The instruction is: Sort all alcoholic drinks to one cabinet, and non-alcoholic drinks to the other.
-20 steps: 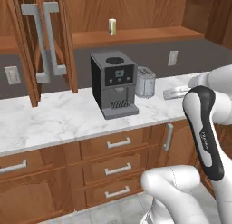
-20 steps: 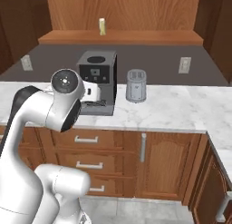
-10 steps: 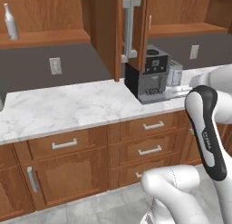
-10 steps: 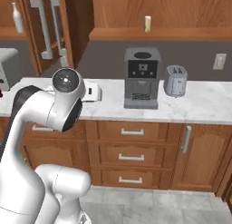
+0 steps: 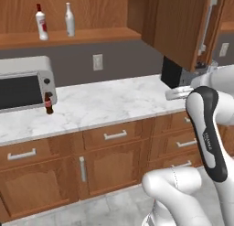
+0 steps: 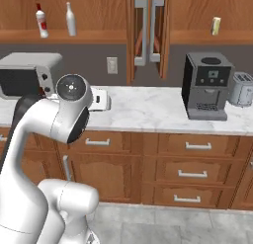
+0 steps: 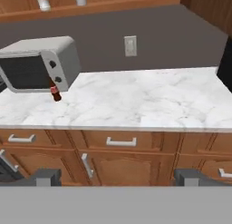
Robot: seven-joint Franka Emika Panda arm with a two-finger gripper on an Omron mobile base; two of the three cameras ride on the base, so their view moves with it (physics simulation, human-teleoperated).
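A: Drinks. White bottle with red cap and label stands upright on the open wooden shelf, with the plain pale long-necked bottle just beside it, apart.

B: Cola?

A: Small dark-brown cola bottle, red label and cap, upright on the marble counter, just in front of the microwave at its knob end. From the hand view it sits against the microwave's lower front corner.

B: Fourth item?

A: Short pale cream-yellow can, upright on the shelf above the coffee machine, toaster next to the machine.

B: Gripper?

A: Gripper fingers spread wide, nothing between them, held off the counter edge facing the drawers.
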